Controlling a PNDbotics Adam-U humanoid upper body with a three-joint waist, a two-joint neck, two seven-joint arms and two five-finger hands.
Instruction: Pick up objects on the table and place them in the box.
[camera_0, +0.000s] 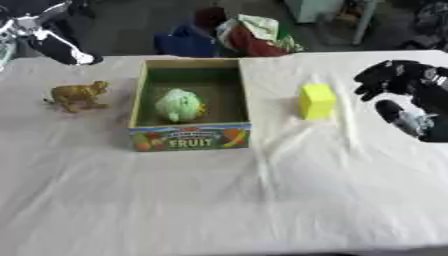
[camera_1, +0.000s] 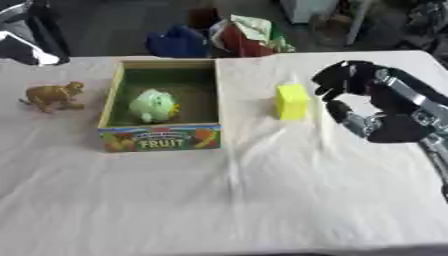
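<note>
A cardboard box (camera_0: 189, 139) marked FRUIT stands on the white tablecloth, left of centre. Inside it lies a pale green round thing (camera_0: 179, 105). A yellow block (camera_0: 316, 101) stands upright to the right of the box. A brown toy animal (camera_0: 79, 95) stands to the left of the box. My right hand (camera_1: 367, 102) hovers just right of the yellow block, apart from it, its fingers curved toward the block with nothing in them. My left hand (camera_0: 66, 50) shows at the upper left corner, over the table's far edge; its fingers are not clear.
The white tablecloth (camera_0: 219, 200) is wrinkled, with a ridge running from the box's right corner toward the front. Beyond the far edge lie a blue bag (camera_0: 185, 42) and red and green cloth items (camera_0: 254, 35) on the floor.
</note>
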